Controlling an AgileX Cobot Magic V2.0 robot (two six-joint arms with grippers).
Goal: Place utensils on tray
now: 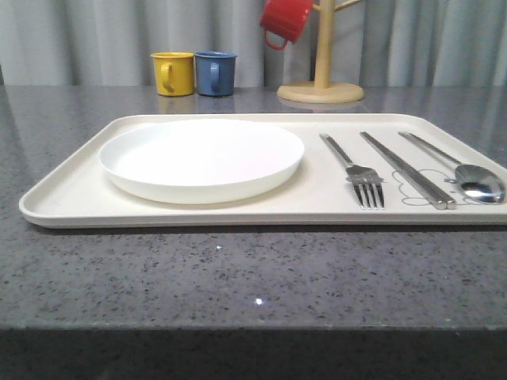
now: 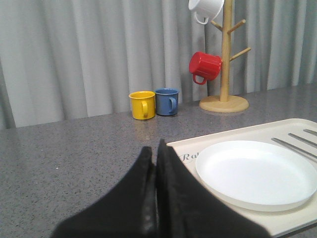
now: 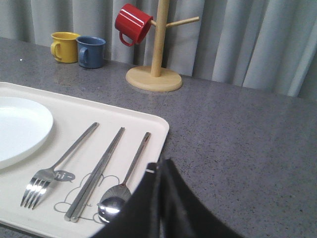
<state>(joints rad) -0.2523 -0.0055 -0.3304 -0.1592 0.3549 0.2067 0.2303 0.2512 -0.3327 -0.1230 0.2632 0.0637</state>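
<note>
We are holding both claws clenched and empty, the left gripper [image 2: 156, 148] and right gripper [image 3: 159, 166]; the right is well clear of the spoon [image 3: 120, 192].

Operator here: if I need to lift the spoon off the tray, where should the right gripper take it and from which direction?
Grip the spoon at mid-handle, coming straight down from above. It lies flat on the tray, the handle slim and straight with bare tray on its outer side; the chopsticks lie close on the other, so keep the jaws narrow.
</note>
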